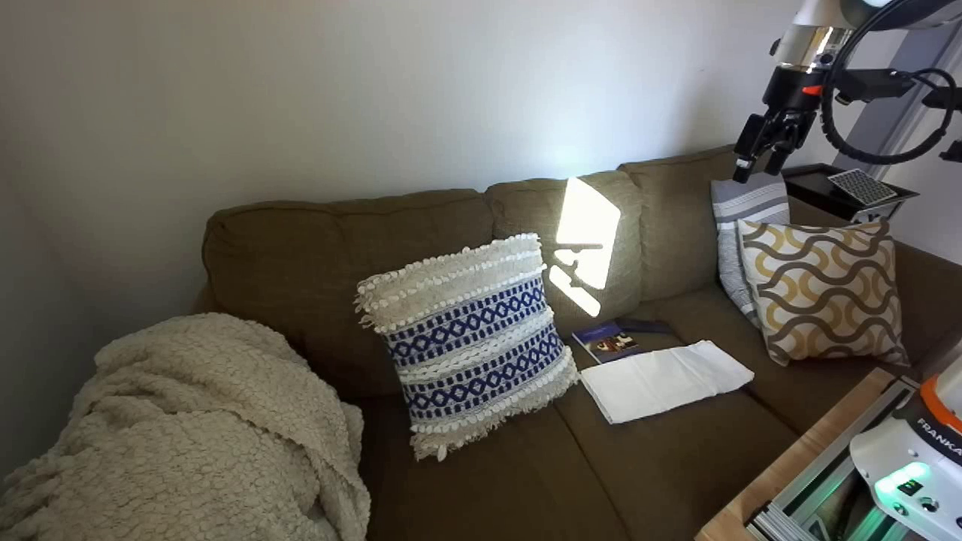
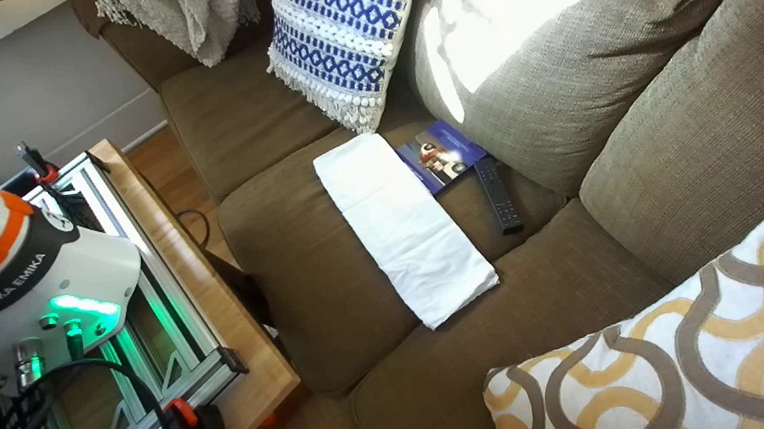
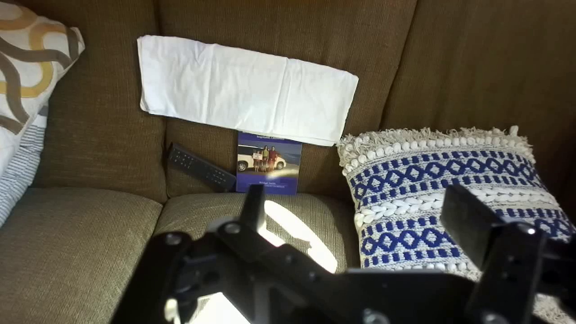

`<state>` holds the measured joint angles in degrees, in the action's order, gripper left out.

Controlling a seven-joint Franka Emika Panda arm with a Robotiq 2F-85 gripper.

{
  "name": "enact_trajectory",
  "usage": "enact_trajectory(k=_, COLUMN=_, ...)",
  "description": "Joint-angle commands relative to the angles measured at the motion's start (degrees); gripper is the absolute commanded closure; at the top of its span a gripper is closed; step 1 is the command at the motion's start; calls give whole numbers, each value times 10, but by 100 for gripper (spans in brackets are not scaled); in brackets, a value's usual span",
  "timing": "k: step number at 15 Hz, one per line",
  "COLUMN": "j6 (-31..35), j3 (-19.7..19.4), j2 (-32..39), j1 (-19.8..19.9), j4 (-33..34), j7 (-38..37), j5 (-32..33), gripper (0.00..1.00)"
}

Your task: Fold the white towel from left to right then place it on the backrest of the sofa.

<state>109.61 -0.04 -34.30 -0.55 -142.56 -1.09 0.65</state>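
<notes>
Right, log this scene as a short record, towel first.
Towel: flat on the sofa, looks folded
Backrest: towel not yet on it
Claw: open, holding nothing, off the towel
Book: between towel and backrest
Remote: beside the book
Fringed pillow: leaning against the backrest
Wavy pillow: in front of striped pillow
Blanket: heaped at one end of the sofa

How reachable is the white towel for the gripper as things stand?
Likely yes: the open gripper holds nothing, and the wrist view shows nothing lying over the white towel. The blue-and-white fringed pillow crowds one end; the opposite end, on the sofa seat, looks free.
</notes>
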Motion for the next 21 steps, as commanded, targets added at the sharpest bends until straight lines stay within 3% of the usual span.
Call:
enact_trajectory(k=1, j6=-1, j3=2, j2=0, j1=2, j4=1, j7=1, j5=-1, gripper=0)
enact_trajectory(k=3, j6=-1, j3=2, j2=0, j1=2, j4=1, j7=1, j5=-1, gripper=0)
enact_trajectory(k=10, j6=10, j3=-20, j2=153, j1=0, j4=32, j7=20, j5=-50, gripper=0)
enact_trajectory(k=17, j6=147, j3=24, j2=338, j1=-19, j4=62, j7=-22, j5=-57, gripper=0)
enact_trajectory(k=21, j6=233, j3=44, j2=448, j1=-36, j4=84, j7=-39, j5=-93, gripper=0)
